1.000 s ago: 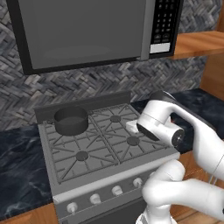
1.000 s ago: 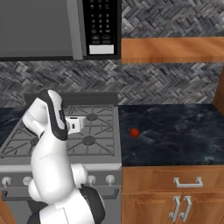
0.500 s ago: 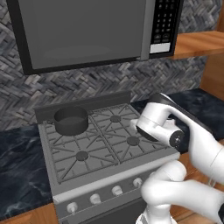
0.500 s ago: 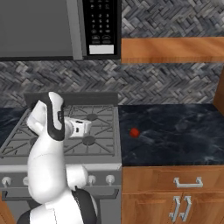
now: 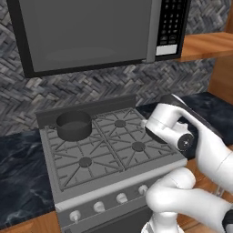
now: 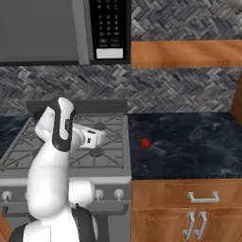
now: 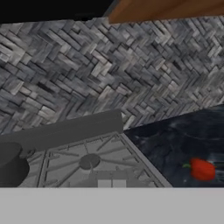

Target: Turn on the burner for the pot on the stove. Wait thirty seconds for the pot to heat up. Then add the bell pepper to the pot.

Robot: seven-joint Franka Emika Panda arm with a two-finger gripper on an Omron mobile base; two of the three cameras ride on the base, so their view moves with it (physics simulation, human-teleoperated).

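Backdrop: grey herringbone tile wall [image 5: 113,86] behind the grey steel gas stove [image 5: 109,150].
Pot: we find the dark grey round metal pot [image 5: 73,125] on the stove's rear-left burner.
Pepper: small bright red bell pepper [image 6: 145,142] on dark counter, right of stove.
Gripper: two-finger gripper [image 6: 96,139], jaws closed, empty.
Change: hand has swung rightward over the stove; pepper pickup pending, we judge.

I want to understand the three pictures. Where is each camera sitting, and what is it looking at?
Left base view: behind the arm's left, facing the stove and pot; white arm lower right.
Right base view: behind its right, facing stove and bell pepper; arm lower left.
Hand view: on the hand, looking along the gripper.
Both right base and hand views share the pepper.
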